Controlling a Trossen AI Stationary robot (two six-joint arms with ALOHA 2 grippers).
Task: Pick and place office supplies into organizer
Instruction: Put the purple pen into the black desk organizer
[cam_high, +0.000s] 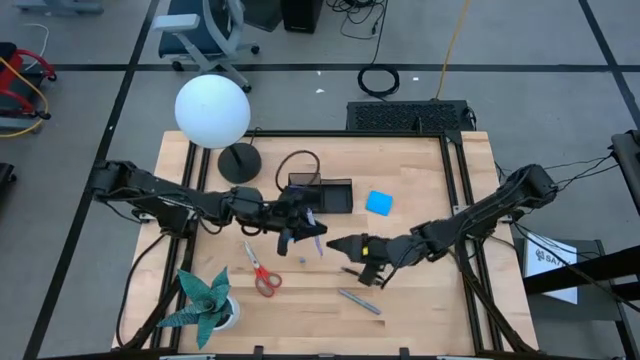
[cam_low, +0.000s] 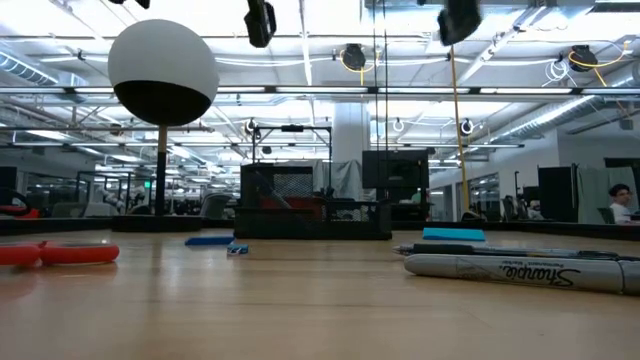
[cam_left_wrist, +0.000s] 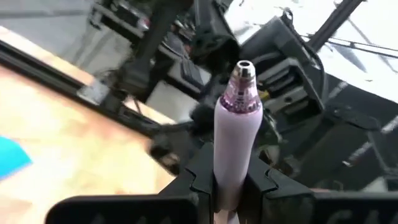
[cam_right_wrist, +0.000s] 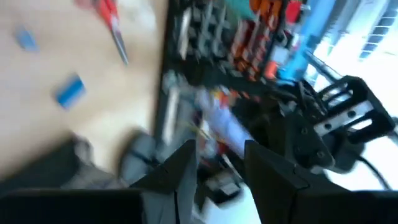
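While the purple pen (cam_left_wrist: 236, 134) sits pinched upright in the left gripper (cam_left_wrist: 227, 186) just in front of the black organizer (cam_high: 322, 194), the right gripper (cam_right_wrist: 219, 165) hovers with fingers spread and empty near the middle of the table (cam_high: 420, 300), beside grey pens (cam_high: 358, 300).

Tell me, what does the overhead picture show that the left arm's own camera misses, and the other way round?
Only the high view shows the black organizer, red scissors, paper plant and lamp. Only the left wrist view shows the purple pen close up, clamped between the left gripper. Both show the wooden table and blue pad.
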